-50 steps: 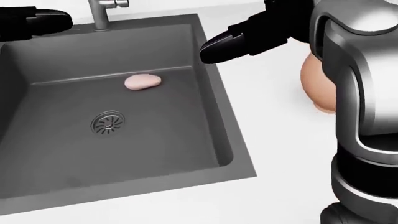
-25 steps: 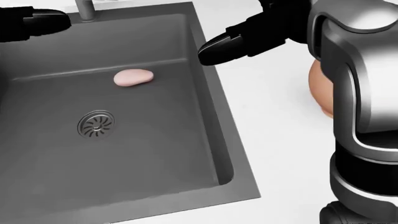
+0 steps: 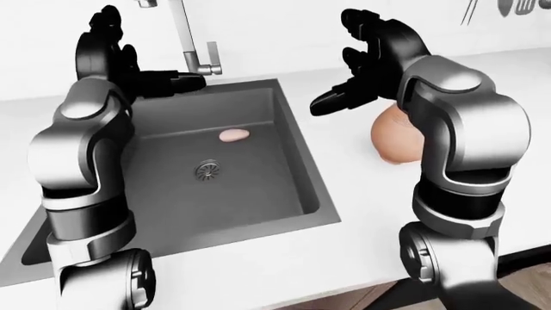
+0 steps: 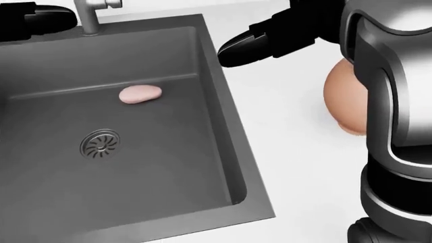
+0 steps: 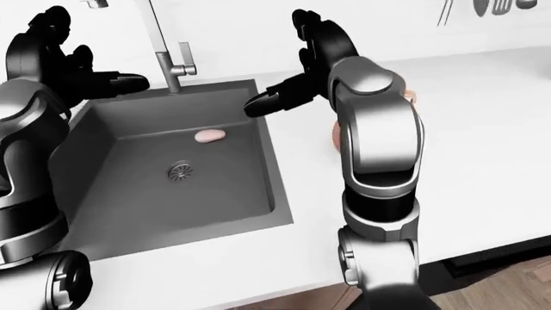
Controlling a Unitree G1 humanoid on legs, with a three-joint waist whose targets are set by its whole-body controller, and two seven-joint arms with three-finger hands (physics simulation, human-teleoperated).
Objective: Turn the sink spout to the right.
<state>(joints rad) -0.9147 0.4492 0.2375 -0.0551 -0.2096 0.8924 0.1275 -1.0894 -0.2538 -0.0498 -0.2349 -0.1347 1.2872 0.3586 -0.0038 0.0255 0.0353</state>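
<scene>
A grey metal faucet (image 3: 184,35) rises behind the dark sink (image 3: 292,168); its spout runs up out of the left-eye view. My left hand (image 3: 129,61) is open, raised just left of the faucet, one finger pointing at its base without touching. My right hand (image 3: 362,64) is open, raised right of the sink over the white counter. In the head view the faucet base (image 4: 87,12) shows at the top left and a right finger (image 4: 236,50) at the top middle.
A small pink object (image 4: 140,94) lies in the sink above the round drain (image 4: 101,143). A tan rounded object (image 3: 392,135) sits on the white counter (image 3: 517,129) behind my right arm. Utensils (image 5: 495,8) hang on the wall at the top right.
The head view has shifted: the sink has slid a little, and the faucet base is still in view at the top. Both hands hold about the same raised pose.
</scene>
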